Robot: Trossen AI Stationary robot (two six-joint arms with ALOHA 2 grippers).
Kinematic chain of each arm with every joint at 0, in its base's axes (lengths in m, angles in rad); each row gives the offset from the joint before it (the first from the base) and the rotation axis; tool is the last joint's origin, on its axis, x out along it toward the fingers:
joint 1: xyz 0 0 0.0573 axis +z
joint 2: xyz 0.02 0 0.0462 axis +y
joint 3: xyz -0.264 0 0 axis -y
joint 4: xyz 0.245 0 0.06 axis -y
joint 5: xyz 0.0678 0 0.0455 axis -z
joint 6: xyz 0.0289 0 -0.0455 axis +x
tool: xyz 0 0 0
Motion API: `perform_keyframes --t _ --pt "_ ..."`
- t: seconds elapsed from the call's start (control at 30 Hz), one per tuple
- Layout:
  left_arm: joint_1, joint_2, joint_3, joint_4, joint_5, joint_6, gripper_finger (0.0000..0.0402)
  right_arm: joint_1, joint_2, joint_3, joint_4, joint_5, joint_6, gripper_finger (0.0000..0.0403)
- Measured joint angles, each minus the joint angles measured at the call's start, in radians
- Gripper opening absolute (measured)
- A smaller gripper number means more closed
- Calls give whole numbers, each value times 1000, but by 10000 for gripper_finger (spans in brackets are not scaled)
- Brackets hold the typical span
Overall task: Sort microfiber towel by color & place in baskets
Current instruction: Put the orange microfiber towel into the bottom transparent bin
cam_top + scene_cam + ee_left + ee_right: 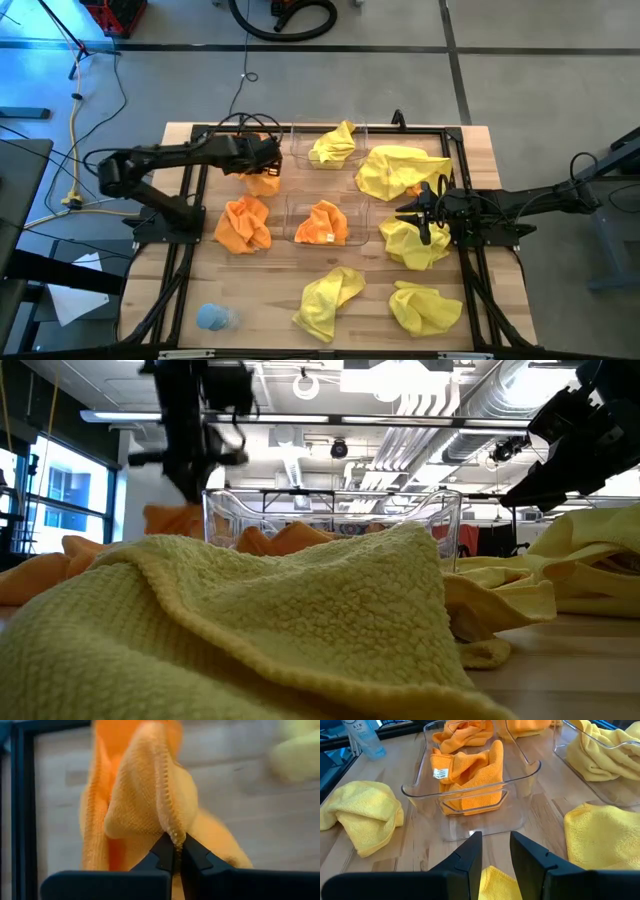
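Left claw (pixel 174 851) pinching orange towel (pixel 150 795) hem
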Motion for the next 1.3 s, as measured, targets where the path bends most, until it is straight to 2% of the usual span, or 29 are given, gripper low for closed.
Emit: perform_keyframes --t 0.2,0.43,0.7,0.93,1.13,1.3 --pt "-189 -31 190 -73 -100 -59 1 0 0 0 -1 0 0 94" --pt "-397 38 411 -118 -206 -108 0 0 0 0 -6 0 0 94" --pt "-555 197 611 -121 -203 -146 0 0 0 0 -8 0 -1 94" --pt "-594 404 757 -121 -87 -128 0 0 0 0 -9 0 6 94" --pt "-553 563 851 -121 2 -42 0 0 0 0 -11 0 8 94" --pt "-504 663 899 -119 17 1 0 0 0 0 -9 0 8 94"
